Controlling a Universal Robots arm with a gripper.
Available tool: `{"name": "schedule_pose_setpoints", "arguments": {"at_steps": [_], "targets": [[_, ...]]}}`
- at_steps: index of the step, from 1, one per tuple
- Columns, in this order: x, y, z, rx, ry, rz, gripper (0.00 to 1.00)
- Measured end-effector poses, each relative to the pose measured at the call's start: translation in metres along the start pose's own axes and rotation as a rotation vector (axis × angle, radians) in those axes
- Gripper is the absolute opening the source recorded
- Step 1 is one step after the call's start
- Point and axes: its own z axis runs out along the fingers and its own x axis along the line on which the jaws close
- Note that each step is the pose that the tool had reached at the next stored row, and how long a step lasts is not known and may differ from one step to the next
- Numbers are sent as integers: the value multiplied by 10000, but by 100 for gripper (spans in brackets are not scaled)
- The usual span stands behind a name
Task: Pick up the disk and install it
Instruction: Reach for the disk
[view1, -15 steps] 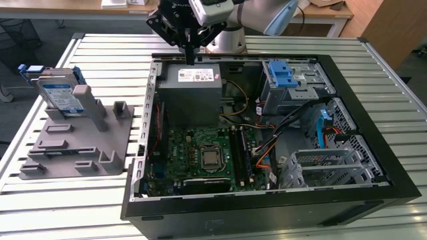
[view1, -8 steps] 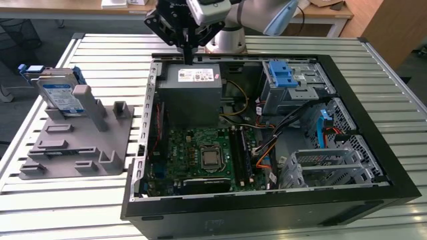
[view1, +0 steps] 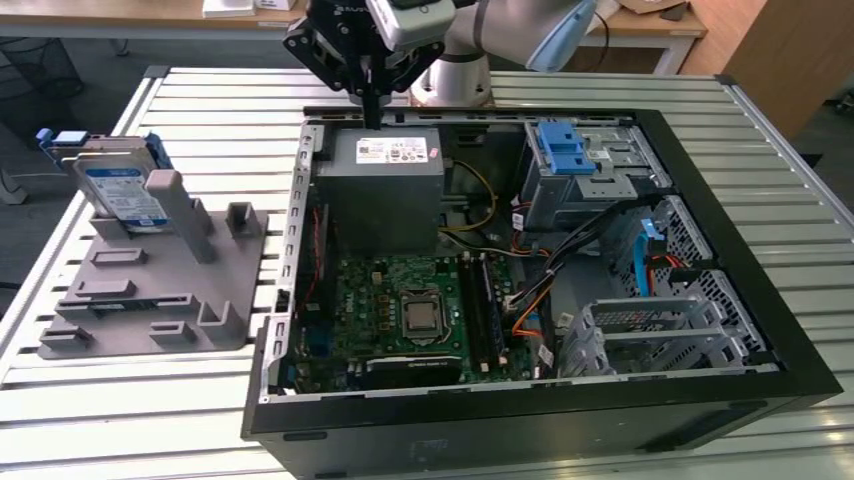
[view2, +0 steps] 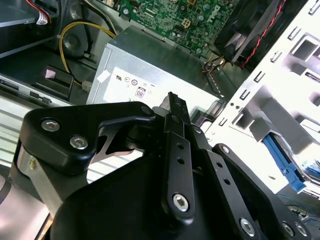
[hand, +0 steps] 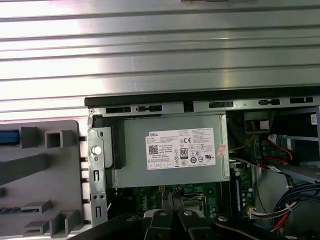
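Note:
The disk (view1: 111, 188) is a silver drive with a blue-and-white label and blue frame. It stands on edge in a grey holder (view1: 147, 290) on the exterior view's left, outside the computer case (view1: 747, 240). My gripper (view1: 370, 108) hangs over the case's far edge, above the grey power-supply box (view1: 384, 195), well away from the disk. Its black fingers are shut together with nothing between them; both wrist views show the gripper (hand: 171, 200) (view2: 176, 104) over the power-supply box (hand: 170, 160) (view2: 150, 75). A blue strip (hand: 9, 136) of the disk's frame sits at the holder's (hand: 45, 165) edge.
The open case lies flat on a slatted metal table (view1: 134, 400), showing the motherboard (view1: 414, 310), cables and a blue ridged latch (view1: 566, 148) on a drive cage. An empty metal bay (view1: 654, 330) sits at the exterior view's right. The arm's base (view1: 447, 75) stands behind the case.

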Motion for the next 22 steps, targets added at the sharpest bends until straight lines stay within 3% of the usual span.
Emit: {"name": "schedule_pose_setpoints", "arguments": {"at_steps": [22], "targets": [[55,-2,-2,0,0,-1,11]]}}
